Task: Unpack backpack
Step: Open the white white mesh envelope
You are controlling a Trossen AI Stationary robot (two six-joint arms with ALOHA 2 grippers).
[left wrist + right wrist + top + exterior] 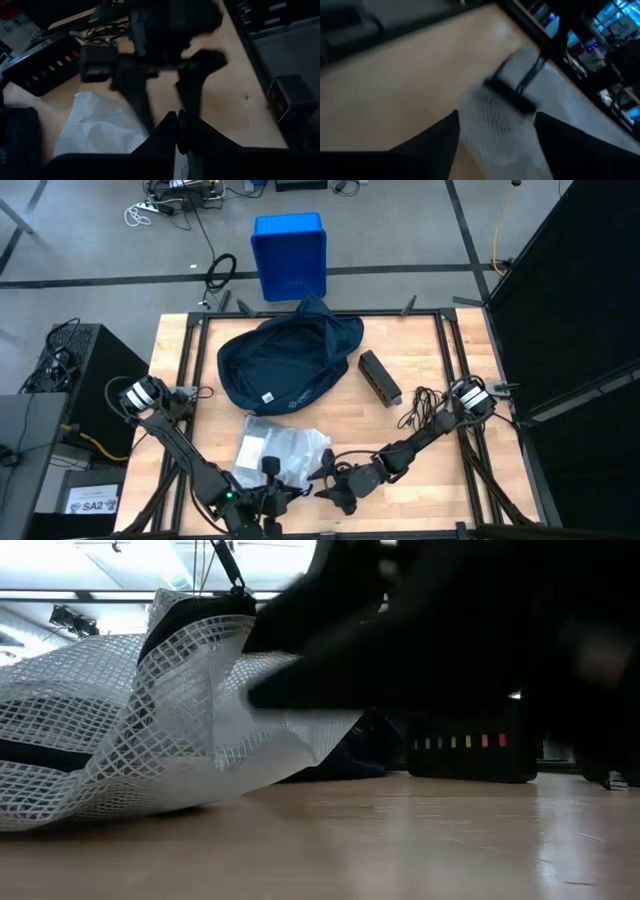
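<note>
The dark navy backpack lies slumped at the table's far middle, its opening toward the far edge. Nearer the front lies a white mesh pouch with a dark zip band. Its left part rests on the table and its right end is raised. My left gripper is shut at the pouch's near edge. My right gripper is open just right of it. Its two fingers stand on either side of the pouch's end, and I cannot tell whether they touch it. My left gripper is shut on the mesh pouch's near edge, coming from the table's near side and slanting down. Its own fingers hide the place of contact. The pouch's right end is lifted off the table while its left part lies on the wood.
A black box with a row of coloured dots lies right of the backpack, and a coil of black cable sits beside it. A bright blue bin stands on the floor beyond the far edge. Bare wood lies at the front right.
</note>
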